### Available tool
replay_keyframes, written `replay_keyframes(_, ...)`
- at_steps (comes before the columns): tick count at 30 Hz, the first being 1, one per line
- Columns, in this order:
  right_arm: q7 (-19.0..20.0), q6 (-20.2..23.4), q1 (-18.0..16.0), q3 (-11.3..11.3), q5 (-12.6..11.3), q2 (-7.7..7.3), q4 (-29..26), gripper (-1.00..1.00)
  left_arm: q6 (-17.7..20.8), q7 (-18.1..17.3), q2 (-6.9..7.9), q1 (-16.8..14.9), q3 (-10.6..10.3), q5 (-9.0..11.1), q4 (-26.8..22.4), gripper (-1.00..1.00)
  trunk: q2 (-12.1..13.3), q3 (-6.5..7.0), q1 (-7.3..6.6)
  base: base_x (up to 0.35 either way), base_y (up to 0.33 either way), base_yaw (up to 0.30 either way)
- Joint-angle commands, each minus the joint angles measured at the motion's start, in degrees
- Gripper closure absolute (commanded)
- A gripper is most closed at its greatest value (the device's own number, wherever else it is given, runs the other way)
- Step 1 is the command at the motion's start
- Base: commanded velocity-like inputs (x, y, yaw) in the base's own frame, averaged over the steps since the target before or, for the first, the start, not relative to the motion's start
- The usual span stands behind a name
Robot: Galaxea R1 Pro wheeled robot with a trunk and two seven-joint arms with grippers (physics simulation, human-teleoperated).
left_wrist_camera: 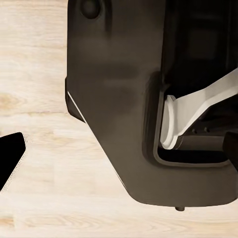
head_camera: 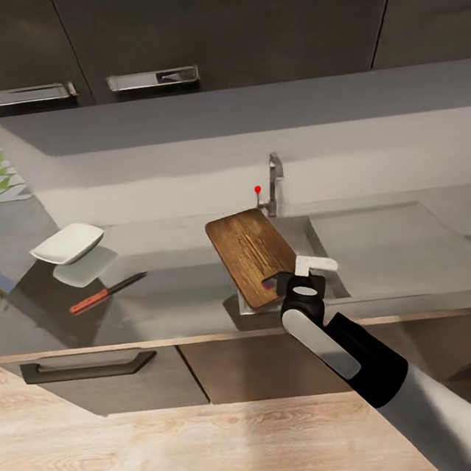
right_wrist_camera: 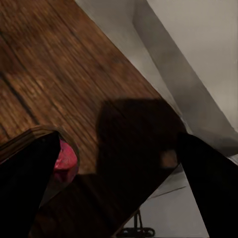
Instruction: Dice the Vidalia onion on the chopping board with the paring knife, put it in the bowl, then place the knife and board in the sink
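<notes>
Head view: right claw [head_camera: 292, 284] grips the brown wooden chopping board [head_camera: 251, 254] at its slotted end, tilted over the steel sink [head_camera: 314, 236]; red-handled paring knife [head_camera: 106, 293] lies near the counter [head_camera: 170, 303] front edge, beside the white squarish bowl [head_camera: 67, 243]. Left claw's state cannot be told.

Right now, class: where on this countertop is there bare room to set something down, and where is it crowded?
Bare: the countertop between paring knife and chopping board, plus the drainboard right of the board. Crowded: the sink, under the board and right tool.
</notes>
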Motion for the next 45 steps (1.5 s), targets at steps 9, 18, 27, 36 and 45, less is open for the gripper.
replay_keyframes(9, -0.3, 0.5, -0.1, 0.1, -0.2, -0.11, -0.1, 1.00, -0.1, -0.1, -0.01, 0.0, 0.0, 0.1, 0.0, -1.00, -0.1, -0.09, 0.04, 0.089, 0.296, 0.000)
replay_keyframes(18, -0.1, 0.5, -0.1, 0.1, -0.2, -0.11, -0.1, 1.00, -0.1, -0.1, 0.03, 0.0, 0.0, 0.1, 0.0, -1.00, -0.1, -0.09, 0.04, 0.144, 0.290, 0.000)
replay_keyframes(27, -0.1, 0.5, -0.1, 0.1, -0.2, -0.18, -0.1, 1.00, -0.1, -0.2, -0.01, 0.0, 0.0, 0.1, 0.3, -1.00, -0.1, -0.09, 0.04, 0.256, 0.216, 0.000)
replay_keyframes(36, 7.1, 0.6, -0.1, 0.1, -2.2, -3.50, -0.1, 1.00, -0.1, -0.2, -0.01, 0.0, 0.0, 0.0, 0.4, -1.00, -0.1, -0.09, 0.04, 0.281, 0.028, 0.000)
replay_keyframes(45, 34.9, 24.8, -0.1, -11.2, -3.2, -9.46, -0.4, 1.00, -0.2, -0.4, -0.01, 0.0, 0.0, 0.0, 1.1, -1.00, -0.1, -0.09, 0.04, 0.054, 0.000, 0.000)
